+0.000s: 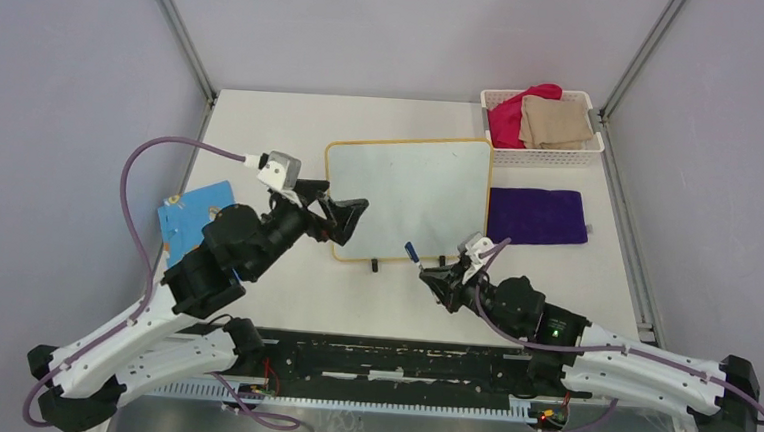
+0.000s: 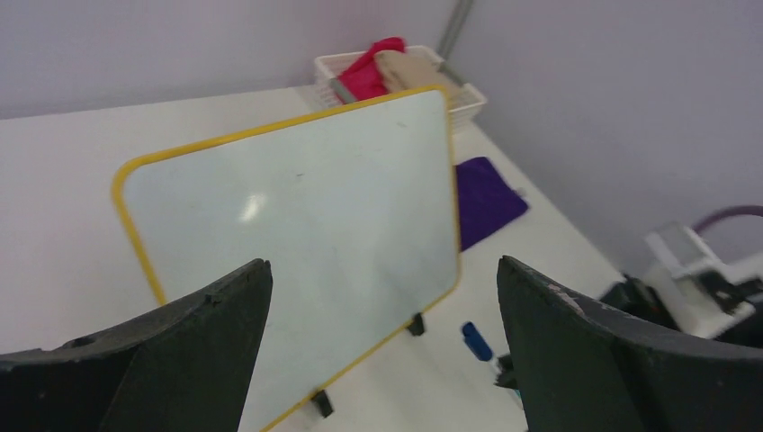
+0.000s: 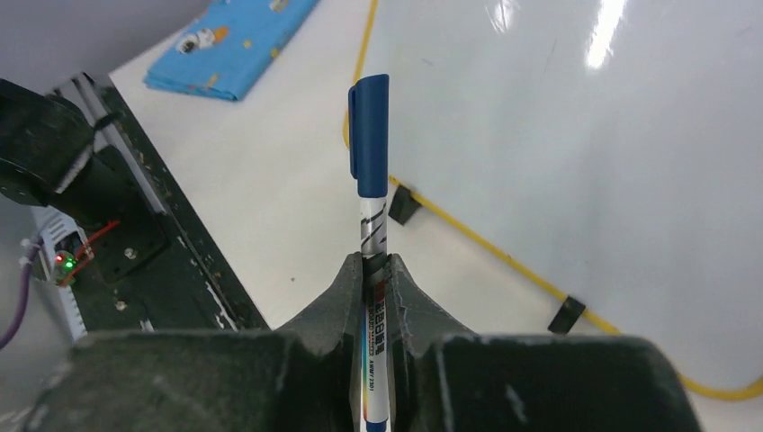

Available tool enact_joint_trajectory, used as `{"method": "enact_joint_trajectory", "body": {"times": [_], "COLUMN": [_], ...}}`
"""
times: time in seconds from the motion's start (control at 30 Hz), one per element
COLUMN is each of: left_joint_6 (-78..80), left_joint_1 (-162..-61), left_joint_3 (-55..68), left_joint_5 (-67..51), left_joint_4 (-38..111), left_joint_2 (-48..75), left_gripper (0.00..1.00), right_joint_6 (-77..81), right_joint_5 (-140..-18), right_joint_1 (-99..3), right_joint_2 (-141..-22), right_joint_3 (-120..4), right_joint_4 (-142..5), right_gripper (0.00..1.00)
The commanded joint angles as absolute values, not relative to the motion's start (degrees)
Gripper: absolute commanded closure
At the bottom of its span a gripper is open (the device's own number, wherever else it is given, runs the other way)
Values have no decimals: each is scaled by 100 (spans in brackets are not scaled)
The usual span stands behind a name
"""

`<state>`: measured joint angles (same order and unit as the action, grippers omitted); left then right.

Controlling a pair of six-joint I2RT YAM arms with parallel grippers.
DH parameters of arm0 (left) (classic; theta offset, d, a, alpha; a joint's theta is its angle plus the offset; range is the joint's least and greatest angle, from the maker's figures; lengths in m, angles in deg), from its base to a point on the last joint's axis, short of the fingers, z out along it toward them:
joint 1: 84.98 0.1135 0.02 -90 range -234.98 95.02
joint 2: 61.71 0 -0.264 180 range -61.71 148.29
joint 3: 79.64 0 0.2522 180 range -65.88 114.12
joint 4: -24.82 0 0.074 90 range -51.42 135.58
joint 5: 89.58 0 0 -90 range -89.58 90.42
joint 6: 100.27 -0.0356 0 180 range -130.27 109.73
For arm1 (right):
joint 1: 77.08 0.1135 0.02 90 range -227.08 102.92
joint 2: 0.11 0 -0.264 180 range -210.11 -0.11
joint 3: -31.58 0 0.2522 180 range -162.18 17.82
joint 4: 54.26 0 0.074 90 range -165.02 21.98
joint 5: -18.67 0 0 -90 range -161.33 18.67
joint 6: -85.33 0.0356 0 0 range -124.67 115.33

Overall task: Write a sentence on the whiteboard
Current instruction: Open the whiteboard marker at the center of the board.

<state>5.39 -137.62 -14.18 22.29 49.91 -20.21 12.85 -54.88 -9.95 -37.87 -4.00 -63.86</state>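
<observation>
The whiteboard (image 1: 409, 193) stands tilted on two black feet at mid-table, its yellow rim all round a bare glossy face (image 2: 297, 207). No sentence is in view on it. My left gripper (image 1: 343, 219) is open at the board's near left corner, with the board showing between its fingers (image 2: 382, 265). My right gripper (image 1: 432, 276) hovers just in front of the board's near edge, shut on a white marker (image 3: 371, 180). The marker's blue cap (image 1: 411, 250) is on and points toward the board (image 3: 585, 135).
A white basket (image 1: 542, 126) with red and tan cloths sits at the back right. In front of the basket a purple cloth (image 1: 536, 215) lies flat. A blue patterned cloth (image 1: 192, 219) lies at the left, under my left arm. The black base rail (image 1: 399, 362) runs along the near edge.
</observation>
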Motion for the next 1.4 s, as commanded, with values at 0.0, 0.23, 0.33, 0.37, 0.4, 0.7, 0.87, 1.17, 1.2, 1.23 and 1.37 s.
{"method": "enact_joint_trajectory", "body": {"times": [0.0, 0.23, 0.33, 0.37, 0.4, 0.7, 0.87, 1.17, 1.2, 1.23, 1.37], "left_joint_6": [1268, 1838, 1973, 2011, 2046, 2242, 2194, 2077, 2057, 2039, 1997], "left_joint_1": [-13784, -13788, -13789, -13789, -13789, -13798, -13806, -13815, -13812, -13815, -13815], "left_joint_3": [-1369, -1495, -1582, -1613, -1632, -1736, -1745, -1856, -1859, -1867, -1894], "left_joint_5": [-114, -986, -1225, -1298, -1344, -1639, -1827, -1821, -1784, -1763, -1687], "left_joint_4": [4230, 3878, 3532, 3468, 3410, 3040, 2997, 3033, 3058, 3081, 3119], "left_joint_2": [-2254, -1878, -1747, -1711, -1666, -1496, -1418, -1495, -1516, -1532, -1589], "left_gripper": [0, 0, 0, 0, 0, 9, 21, 40, 42, 45, 52], "right_joint_6": [773, 718, 750, 747, 754, 792, 931, 1105, 1129, 1133, 1156], "right_joint_5": [-5824, -6622, -6799, -6858, -6918, -7070, -7036, -7052, -7042, -7030, -6997], "right_joint_1": [-967, -967, -971, -972, -972, -974, -972, -971, -973, -969, -972], "right_joint_2": [-3454, -3496, -3566, -3583, -3609, -3773, -3829, -3965, -3982, -4005, -4078], "right_joint_3": [-212, -141, -187, -206, -227, -453, -491, -701, -720, -737, -809], "right_joint_4": [-5050, -3699, -3339, -3243, -3157, -2922, -2810, -2921, -2938, -2958, -3055], "right_gripper": [100, 100, 100, 100, 100, 100, 100, 100, 100, 100, 100]}}
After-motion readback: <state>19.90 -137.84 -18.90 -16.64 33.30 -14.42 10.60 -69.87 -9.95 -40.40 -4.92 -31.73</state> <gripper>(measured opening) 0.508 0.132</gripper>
